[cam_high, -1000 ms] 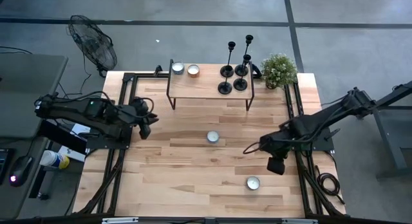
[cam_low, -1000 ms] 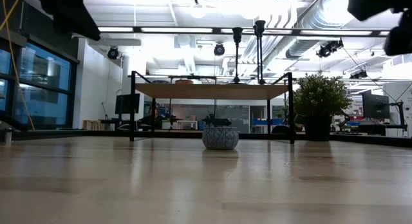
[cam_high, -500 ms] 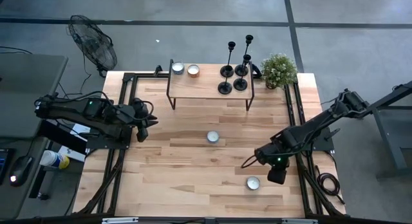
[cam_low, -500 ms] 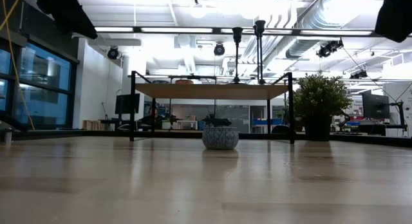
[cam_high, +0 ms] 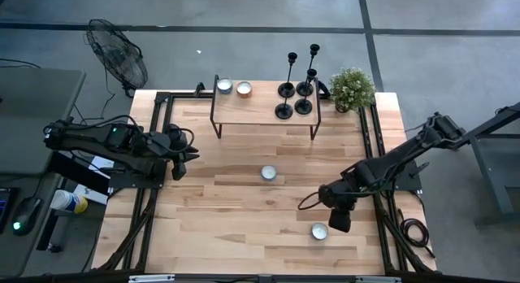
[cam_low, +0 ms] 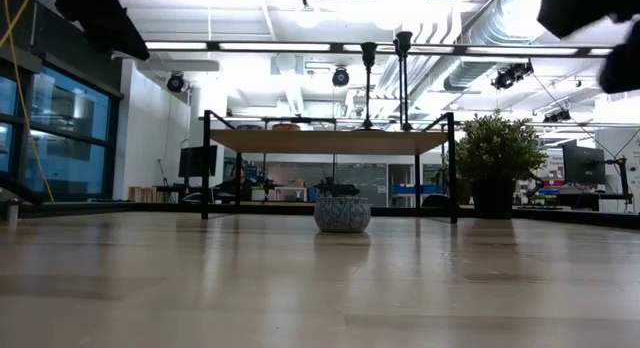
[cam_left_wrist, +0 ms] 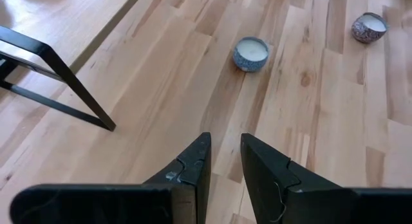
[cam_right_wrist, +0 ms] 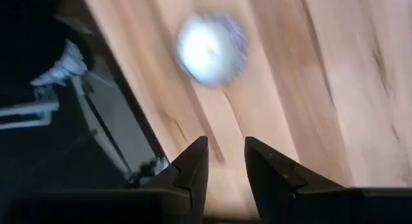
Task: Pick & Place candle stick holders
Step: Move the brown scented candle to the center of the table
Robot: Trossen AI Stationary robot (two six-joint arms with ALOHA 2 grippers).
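Four black candlesticks (cam_high: 295, 97) stand on their disc bases at the right end of a small raised shelf (cam_high: 252, 104) at the table's far side. The two tallest show in the low view (cam_low: 385, 78). My left gripper (cam_high: 183, 153) hovers over the table's left side, part open and empty; it also shows in its wrist view (cam_left_wrist: 225, 143). My right gripper (cam_high: 337, 222) hovers near the table's right front, part open and empty (cam_right_wrist: 225, 147), beside a white tealight (cam_high: 318, 231). Neither gripper is near the candlesticks.
A second tealight (cam_high: 268, 173) sits mid-table. Two more candles (cam_high: 233, 88) stand on the shelf's left end. A potted plant (cam_high: 352, 88) stands right of the shelf. The shelf's black leg (cam_left_wrist: 64, 82) is ahead of my left gripper. Bare wood lies between the arms.
My right gripper has gone toward the table's near edge and then toward its left, closing on the near tealight. Its fingers have turned about as it moved. The candlesticks have stayed where they were.
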